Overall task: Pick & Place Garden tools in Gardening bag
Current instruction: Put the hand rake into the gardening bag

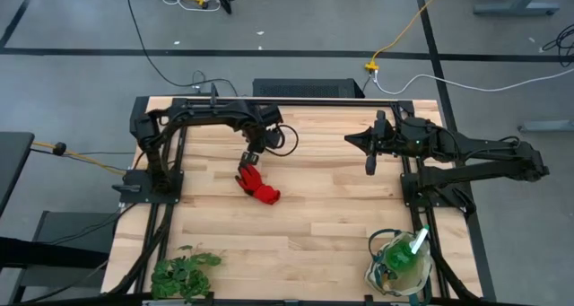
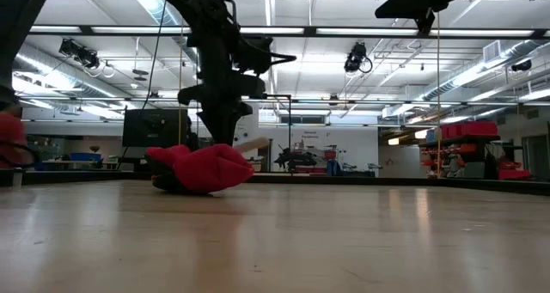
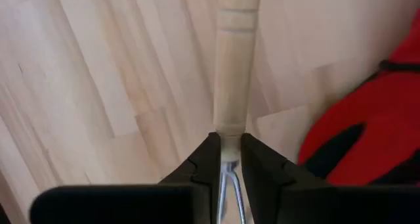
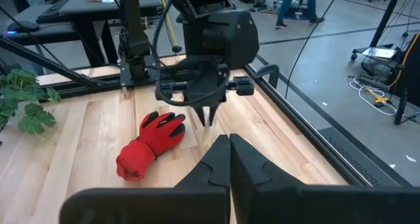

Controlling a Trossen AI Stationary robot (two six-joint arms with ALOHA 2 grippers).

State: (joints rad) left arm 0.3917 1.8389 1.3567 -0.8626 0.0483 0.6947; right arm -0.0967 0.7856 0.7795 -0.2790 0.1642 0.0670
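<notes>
Bare wooden table; left gripper around hand rake.

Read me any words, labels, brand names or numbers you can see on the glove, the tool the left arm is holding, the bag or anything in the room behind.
None can be read.
Red glove: no print shows.
Wooden handle of the rake in the left gripper: bare wood, no stamp.
Bag: no label visible from above.
Signs and red shelves in the room: too small and blurred to read.

Left claw beside red glove; right claw closed.
</notes>
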